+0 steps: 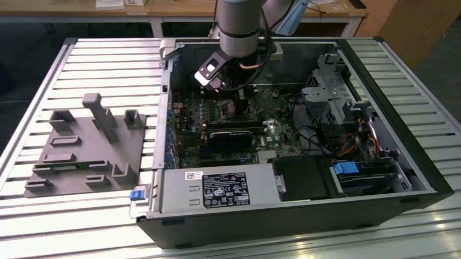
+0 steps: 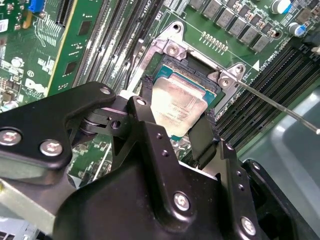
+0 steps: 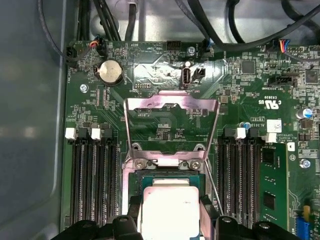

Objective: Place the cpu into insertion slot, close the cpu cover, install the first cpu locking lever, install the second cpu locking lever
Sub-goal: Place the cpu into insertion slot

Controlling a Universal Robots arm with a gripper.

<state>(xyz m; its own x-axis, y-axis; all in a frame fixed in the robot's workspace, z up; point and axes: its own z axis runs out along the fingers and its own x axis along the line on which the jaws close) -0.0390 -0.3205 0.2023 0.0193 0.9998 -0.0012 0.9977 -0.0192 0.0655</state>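
Closest, the hand (image 2: 176, 120) clamps the cpu (image 2: 175, 100) directly over the insertion slot (image 2: 187, 65); seated or not, I can't tell. Just beyond, the cpu cover (image 3: 171, 104) stands open. Cover and levers (image 2: 280, 109) left, I judge.

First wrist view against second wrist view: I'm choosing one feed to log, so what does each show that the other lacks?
First wrist view: the cpu cover standing open above the socket, and a round coin battery beyond it. Second wrist view: the big black screwed linkage behind the fingers. Both wrist views: the tool gripping the cpu by two opposite edges at the insertion slot, with memory slots alongside.
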